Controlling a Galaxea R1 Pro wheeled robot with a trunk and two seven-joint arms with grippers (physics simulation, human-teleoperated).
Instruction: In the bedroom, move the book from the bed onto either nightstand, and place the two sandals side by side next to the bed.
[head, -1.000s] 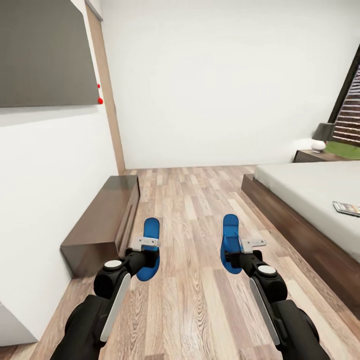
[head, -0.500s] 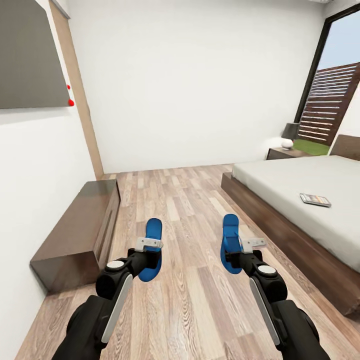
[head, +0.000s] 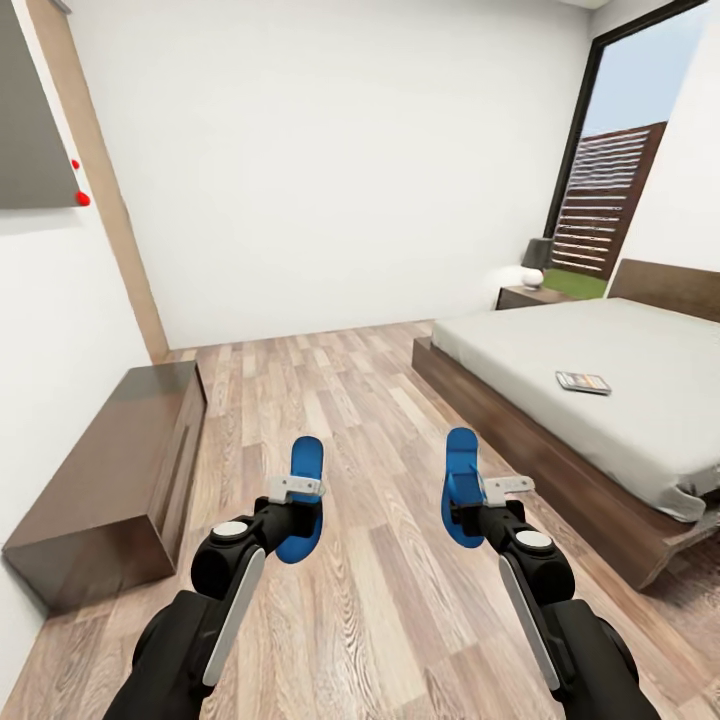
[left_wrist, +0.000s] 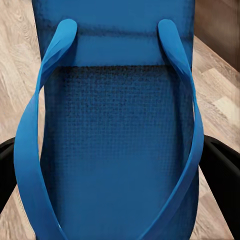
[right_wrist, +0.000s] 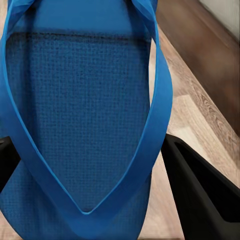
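I carry one bright blue sandal in each hand above the plank floor. My left gripper (head: 292, 517) is shut on the left sandal (head: 303, 482), whose straps and sole show close up in the left wrist view (left_wrist: 117, 145). My right gripper (head: 466, 512) is shut on the right sandal (head: 461, 478), seen close in the right wrist view (right_wrist: 80, 115). The bed (head: 640, 385) with its grey mattress and dark frame stands at the right. The small dark book (head: 583, 382) lies flat on the mattress. A dark nightstand (head: 528, 296) sits beyond the bed by the window.
A long low dark bench (head: 115, 475) runs along the left wall under a dark wall panel (head: 30, 130). A lamp (head: 536, 262) stands on the nightstand. Open wood floor (head: 350, 400) stretches between bench and bed. A tall window (head: 615, 190) shows a slatted fence.
The whole view has swung to the right, bringing more of the bed, the headboard and the window into sight. Both grippers keep the sandals in the same pose.
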